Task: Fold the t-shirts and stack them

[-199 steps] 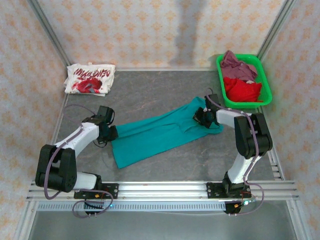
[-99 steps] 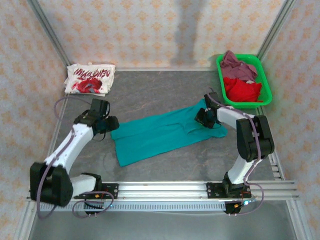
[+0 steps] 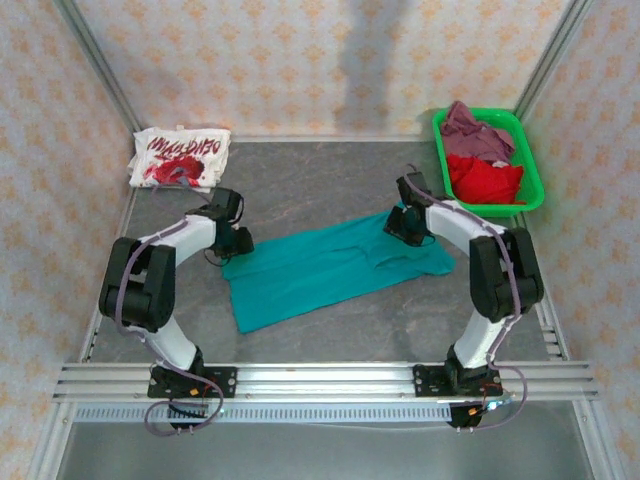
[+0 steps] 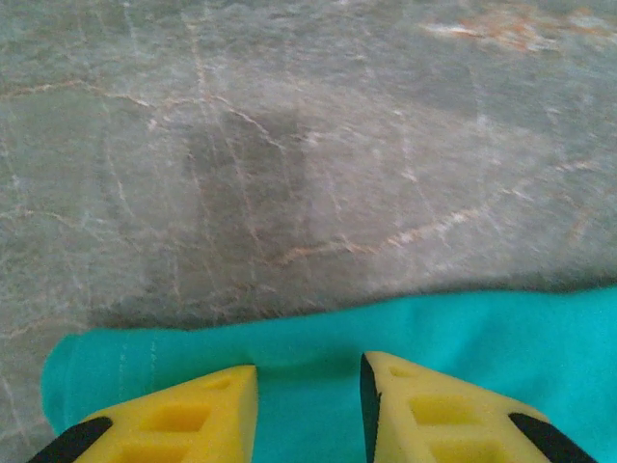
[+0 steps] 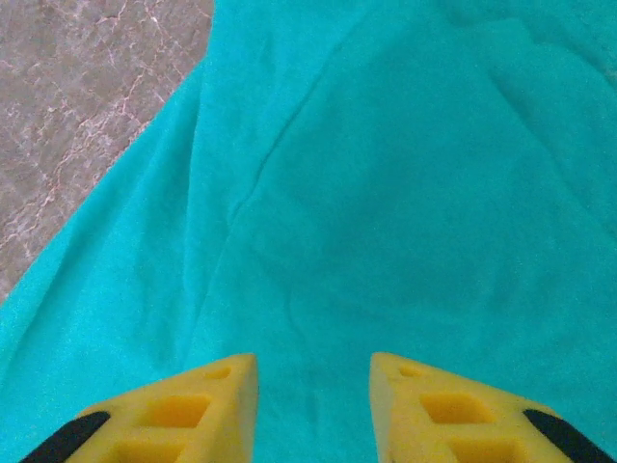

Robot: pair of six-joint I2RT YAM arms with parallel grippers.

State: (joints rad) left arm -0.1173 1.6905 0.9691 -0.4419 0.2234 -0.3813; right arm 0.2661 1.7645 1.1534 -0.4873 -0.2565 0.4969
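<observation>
While teal t-shirt (image 3: 330,265) lies flat mid-frame on worktop (image 3: 330,190), left gripper (image 4: 308,371) and right gripper (image 5: 313,362) parted, empty, over its ends: you pinch both edges squarely, lift evenly, fold across.

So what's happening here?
Two arms are working a teal t-shirt lying as a long strip mid-table. The left gripper is at its left end, the right gripper at its right end, both open over it. A folded white t-shirt lies far left; a red shirt and a mauve shirt sit in the green basket.
</observation>
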